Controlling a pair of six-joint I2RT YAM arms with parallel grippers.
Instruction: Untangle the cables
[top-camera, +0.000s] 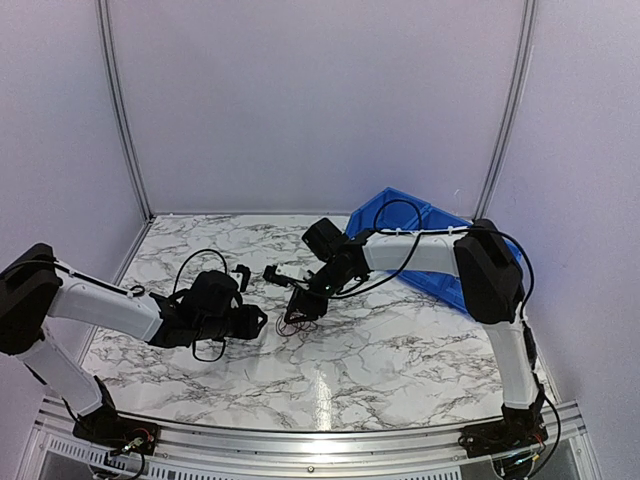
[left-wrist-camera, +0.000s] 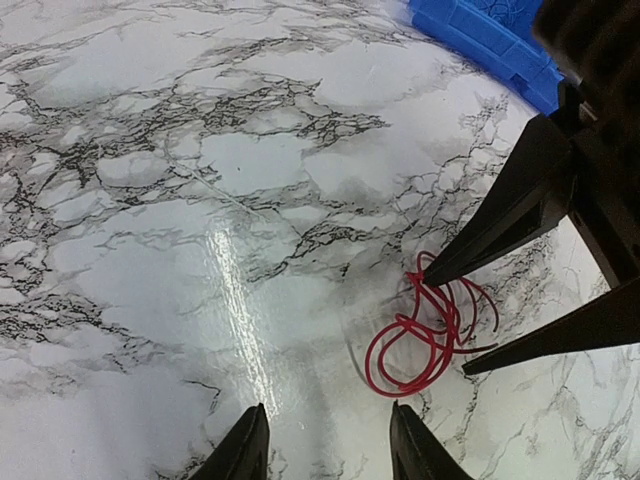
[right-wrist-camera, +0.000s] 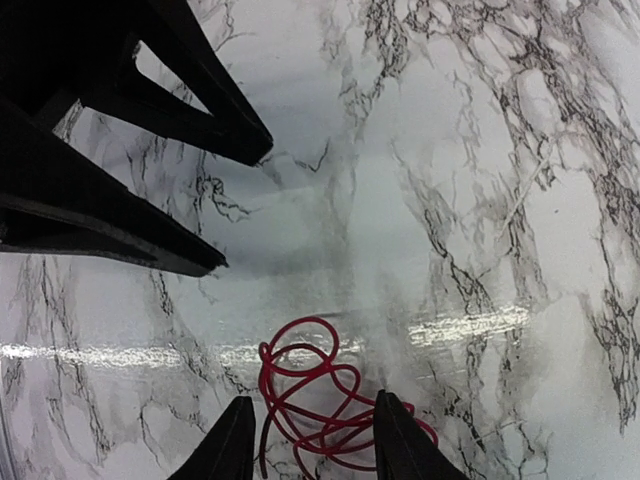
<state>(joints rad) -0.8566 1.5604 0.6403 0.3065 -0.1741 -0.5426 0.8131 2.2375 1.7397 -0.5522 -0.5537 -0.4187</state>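
Observation:
Only a red cable (top-camera: 290, 326) shows, a small coil of loose loops on the marble table; no blue or yellow cable is in view. My right gripper (top-camera: 296, 316) is open and stands over the coil. In the right wrist view the red cable (right-wrist-camera: 312, 392) lies between its fingertips (right-wrist-camera: 236, 446). My left gripper (top-camera: 261, 320) is open and empty, just left of the coil. In the left wrist view the cable (left-wrist-camera: 430, 335) lies ahead to the right of my left gripper (left-wrist-camera: 325, 445), and one right fingertip (left-wrist-camera: 432, 275) touches the coil's top.
A blue bin (top-camera: 437, 283) lies at the back right behind the right arm, and its corner shows in the left wrist view (left-wrist-camera: 480, 30). The left gripper's fingers (right-wrist-camera: 190, 110) fill the upper left of the right wrist view. A metal rail (top-camera: 320, 440) edges the table front.

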